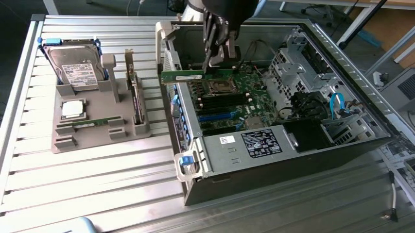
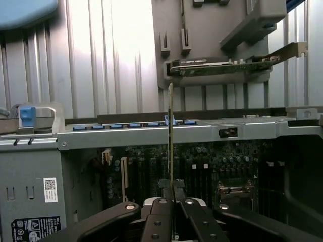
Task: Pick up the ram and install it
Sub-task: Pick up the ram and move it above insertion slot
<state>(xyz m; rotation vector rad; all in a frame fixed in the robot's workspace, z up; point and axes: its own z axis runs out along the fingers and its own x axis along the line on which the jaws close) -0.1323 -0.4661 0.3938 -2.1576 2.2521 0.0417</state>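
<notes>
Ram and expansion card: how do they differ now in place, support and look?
Place: the ram hangs over the open case; the card sits outside it, on the grey tray.
Support: the gripper is shut on the ram; a tray slot holds the card.
Look: the ram is a narrow green stick; the card is dark, with a metal bracket.
Both stand on edge, long side level.
</notes>
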